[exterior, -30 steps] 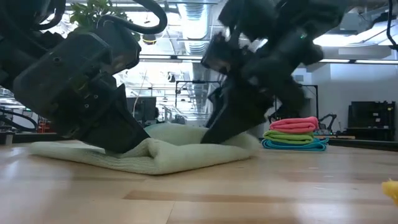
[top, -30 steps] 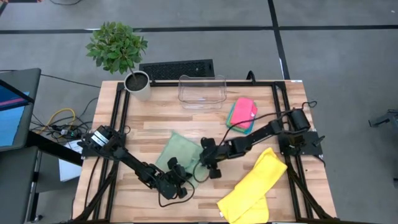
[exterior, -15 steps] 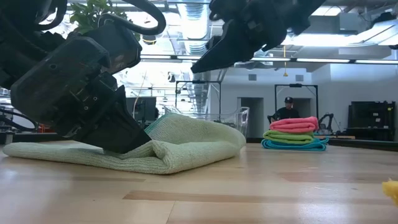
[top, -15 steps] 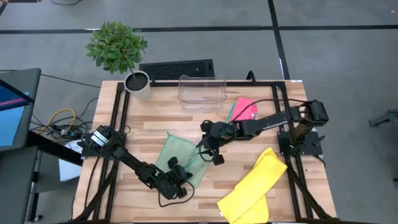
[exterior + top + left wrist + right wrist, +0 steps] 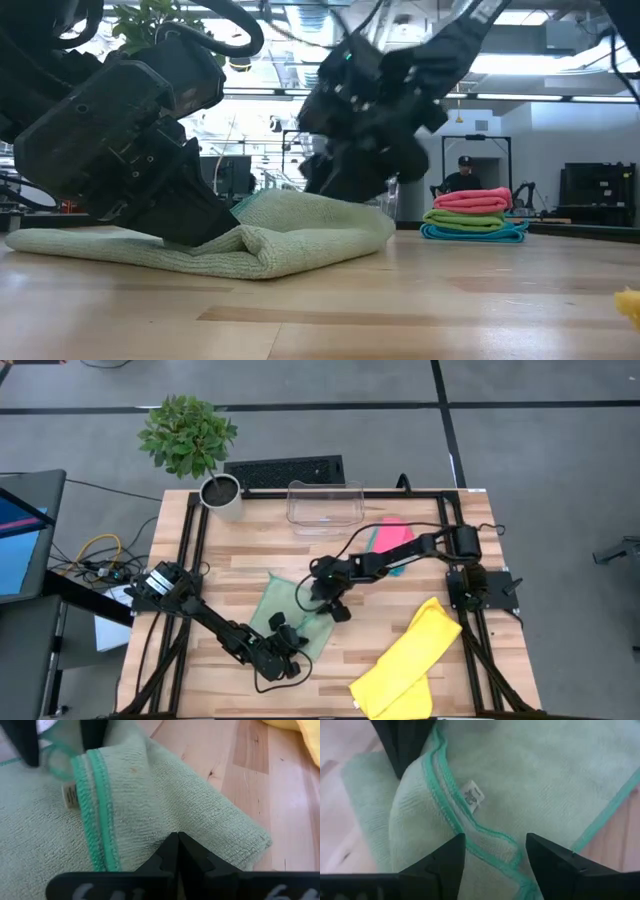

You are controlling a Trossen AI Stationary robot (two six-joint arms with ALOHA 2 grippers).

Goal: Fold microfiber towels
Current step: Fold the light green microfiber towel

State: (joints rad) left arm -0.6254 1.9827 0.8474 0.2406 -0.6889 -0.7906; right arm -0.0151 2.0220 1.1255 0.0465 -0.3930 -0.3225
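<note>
The pale sage green towel (image 5: 283,602) lies folded over on the wooden table, its green-hemmed edge (image 5: 95,820) turned up on top. My left gripper (image 5: 288,643) is shut, with its tips down on the towel near the towel's near right fold (image 5: 250,245). My right gripper (image 5: 492,852) is open just above the towel's far side, one finger on either side of the hem with the white label (image 5: 471,795). A yellow towel (image 5: 405,658) lies at the near right. A pink towel (image 5: 395,535) tops a folded stack at the far right. My left gripper presses its shut fingertips (image 5: 177,845) down on the towel's upper layer, close to the rounded fold (image 5: 240,845). The fingers slant down from the table's near left. The towel lies flat on the table under them. Whether my right gripper touches the towel I cannot tell.
A clear plastic bin (image 5: 325,506) stands at the far edge, with a potted plant (image 5: 205,455) at the far left. The stack of folded towels (image 5: 472,215) sits to the right of the sage towel. Bare wood lies between the sage and yellow towels.
My right gripper has risen off the sage towel, then swung toward the far left and come down over the towel's hem, turning as it went. The towel's right part still lies folded over in a soft hump. My left gripper stays pressed on it.
</note>
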